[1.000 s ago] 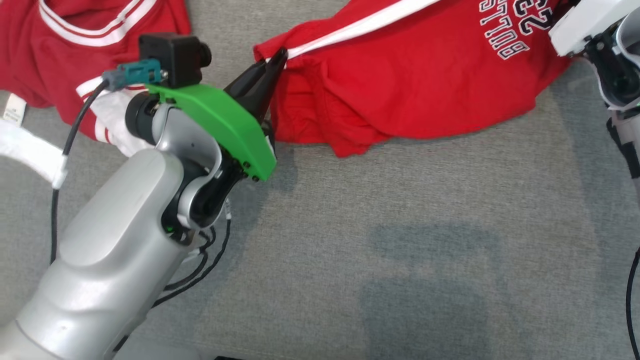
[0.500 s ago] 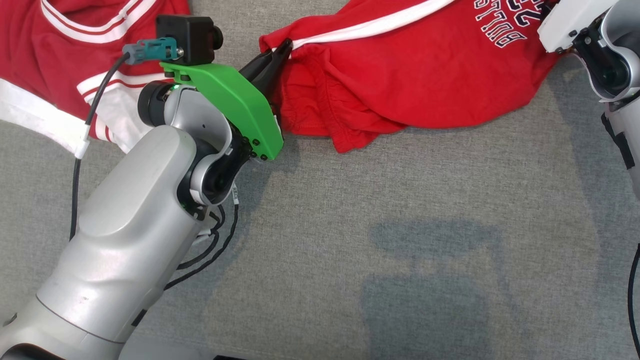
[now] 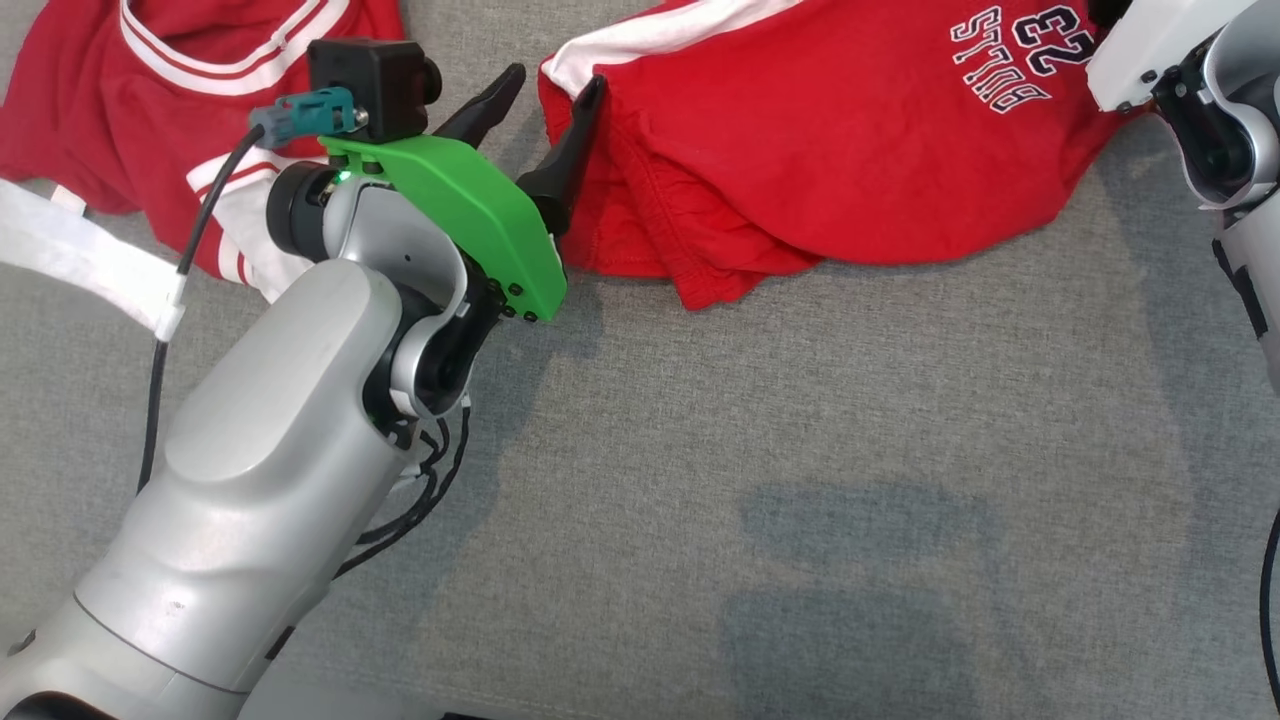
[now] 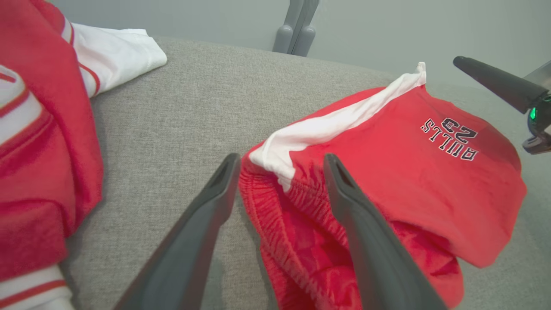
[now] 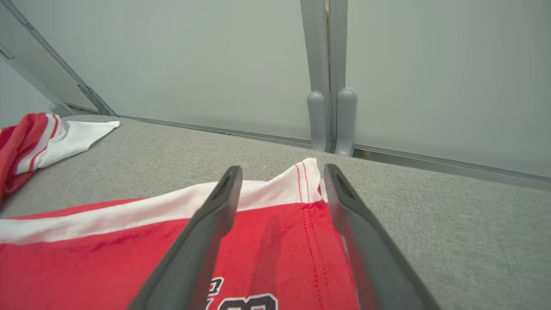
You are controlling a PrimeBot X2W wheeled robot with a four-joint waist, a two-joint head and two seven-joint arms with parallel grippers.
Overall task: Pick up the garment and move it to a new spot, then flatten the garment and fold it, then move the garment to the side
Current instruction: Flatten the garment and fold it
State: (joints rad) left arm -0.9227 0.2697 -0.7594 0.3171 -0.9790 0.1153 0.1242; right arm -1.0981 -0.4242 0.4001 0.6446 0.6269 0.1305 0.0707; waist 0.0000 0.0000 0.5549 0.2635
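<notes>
Red garment (image 3: 850,170) of soft cloth, with a white side stripe and a dark "BULLS 23" print, lies crumpled on the grey woven fabric surface (image 3: 800,450). It sits at the top of the head view, from centre to right. Left gripper (image 3: 545,108) is at the garment's left end, jaws spread and holding nothing — one dark finger touches the cloth's edge, the other stands clear over the grey. Green plastic bracket (image 3: 470,220) carrying a black box camera (image 3: 365,75) sits on that wrist. Second red-and-white jersey (image 3: 150,90) lies bunched at top left, apart from the task garment.

Left wrist view: fingers wide apart. The gathered waistband corner, with the end of the white stripe, lies between them unclamped. A dark finger (image 4: 495,82) of the right arm hangs above the garment's far end.

Right wrist view: right gripper (image 5: 280,172) has its jaws parted, gripping nothing — the fingers sit astride the white-striped corner. Whether the tips touch the cloth I cannot tell. Pale grey wall panels (image 5: 172,64) stand behind the surface.
</notes>
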